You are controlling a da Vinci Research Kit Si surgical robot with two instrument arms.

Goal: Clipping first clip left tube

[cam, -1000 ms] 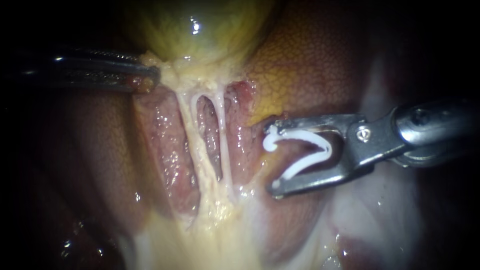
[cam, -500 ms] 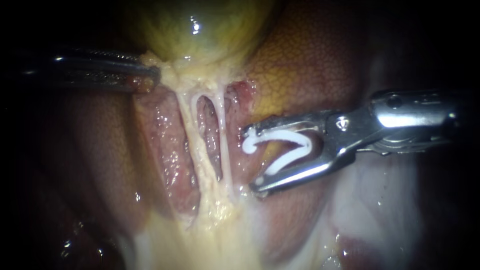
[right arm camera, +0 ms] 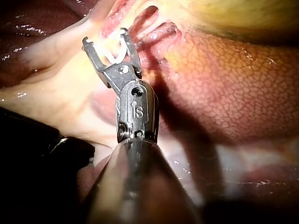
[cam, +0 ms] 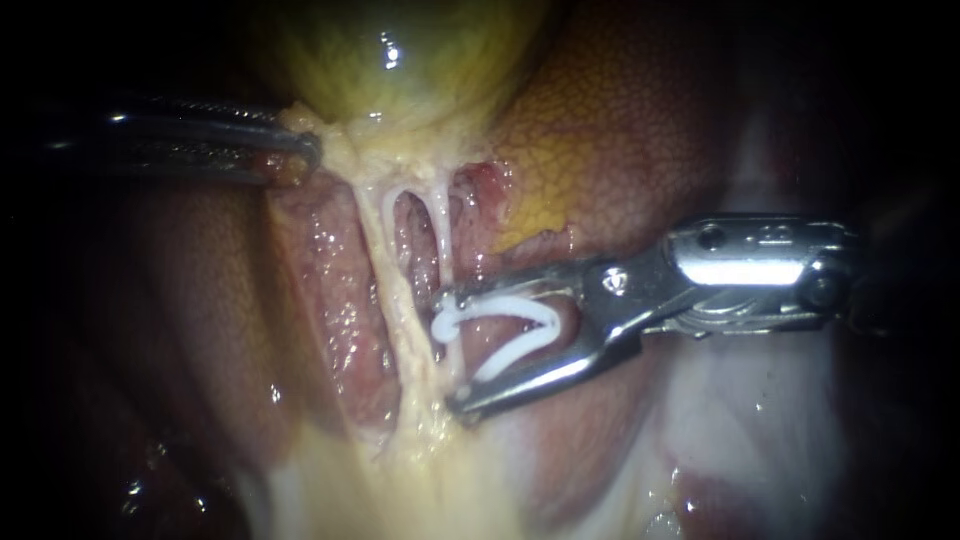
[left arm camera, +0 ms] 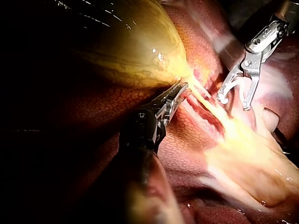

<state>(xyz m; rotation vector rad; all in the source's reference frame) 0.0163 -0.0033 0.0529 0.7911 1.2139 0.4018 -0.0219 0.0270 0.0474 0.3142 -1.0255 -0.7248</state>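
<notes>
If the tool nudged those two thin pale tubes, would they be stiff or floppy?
Probably floppy: the tubes look thin, stretched taut below the gallbladder. Likely slippery too, since they glisten wet. Perhaps fragile, being so slender.

Two instruments are in view: one left instrument (cam: 298,160) and one right instrument (cam: 452,355). There is one white clip (cam: 500,325). Two pale tubes run side by side, the left tube (cam: 385,265) and the right tube (cam: 441,235). One gallbladder (cam: 400,70) and one liver (cam: 620,120) show.
</notes>
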